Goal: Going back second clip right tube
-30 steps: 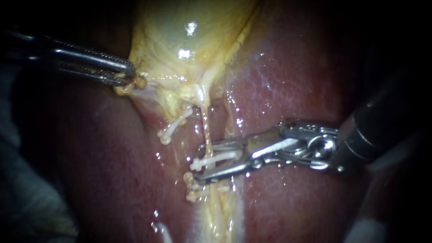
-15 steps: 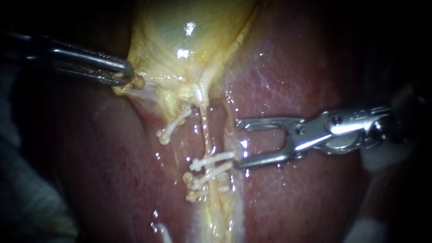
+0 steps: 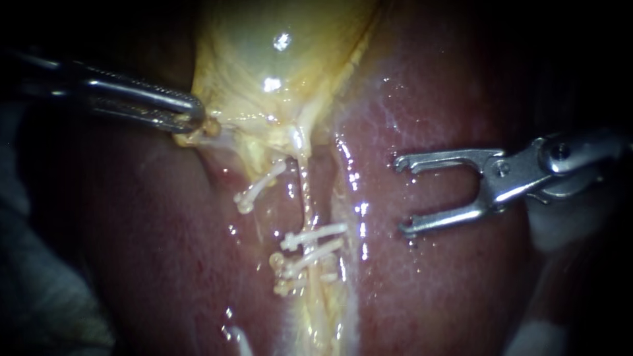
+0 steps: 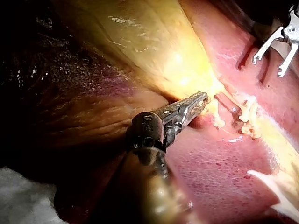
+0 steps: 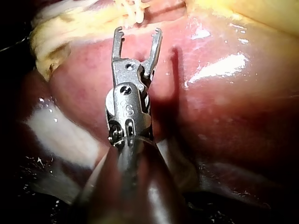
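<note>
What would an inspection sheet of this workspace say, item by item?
Surface: liver, red and wet, with the yellowish gallbladder lying against it.
Job's things: the right tube carries two white clips close together; a third white clip sits apart, nearer the gallbladder.
Clutter: nothing seen.
End effectors: left instrument, jaws shut on the gallbladder's edge; right instrument, jaws open and empty, over the liver, apart from the clips.
Cables: nothing seen.
Surroundings: dark, with pale cloth-like material at the edge.
</note>
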Motion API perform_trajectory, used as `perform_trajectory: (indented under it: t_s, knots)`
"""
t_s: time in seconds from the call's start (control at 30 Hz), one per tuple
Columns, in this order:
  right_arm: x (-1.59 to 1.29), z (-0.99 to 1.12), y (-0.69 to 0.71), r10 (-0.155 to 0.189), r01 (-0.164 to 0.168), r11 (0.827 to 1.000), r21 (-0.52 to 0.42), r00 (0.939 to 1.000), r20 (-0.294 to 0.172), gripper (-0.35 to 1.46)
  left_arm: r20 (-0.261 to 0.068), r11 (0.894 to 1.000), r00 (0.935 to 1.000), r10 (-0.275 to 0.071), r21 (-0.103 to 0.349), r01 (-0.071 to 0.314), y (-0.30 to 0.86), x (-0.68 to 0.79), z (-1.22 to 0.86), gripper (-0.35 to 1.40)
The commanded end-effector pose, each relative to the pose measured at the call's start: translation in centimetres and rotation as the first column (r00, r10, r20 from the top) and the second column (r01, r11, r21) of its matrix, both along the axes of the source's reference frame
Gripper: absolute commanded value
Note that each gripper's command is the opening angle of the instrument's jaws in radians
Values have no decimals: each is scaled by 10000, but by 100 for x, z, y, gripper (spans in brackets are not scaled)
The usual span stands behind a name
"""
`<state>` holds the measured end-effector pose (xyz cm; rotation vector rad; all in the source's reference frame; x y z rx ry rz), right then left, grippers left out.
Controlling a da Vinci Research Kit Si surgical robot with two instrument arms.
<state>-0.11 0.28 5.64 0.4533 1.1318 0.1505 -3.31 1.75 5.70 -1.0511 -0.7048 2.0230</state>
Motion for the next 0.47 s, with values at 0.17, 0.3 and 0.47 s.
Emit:
perform_trajectory:
  t_s: [0.17, 0.3, 0.47]
  knots:
    - [1, 1, -1, -100, 101, 9999, -17, 9998, 166, 50, 29, 10000, 10000, 92, -11, -92, -3, -11, 20, -35]
    - [1, 0, -1, -103, 103, 9999, -17, 9998, 164, 50, 19, 9999, 9999, 138, -13, -138, -3, -11, 26, -35]
    - [3, 0, -1, -95, 96, 10000, -20, 9998, 169, 50, 22, 9999, 9999, 141, -8, -141, -3, -10, 24, -35]
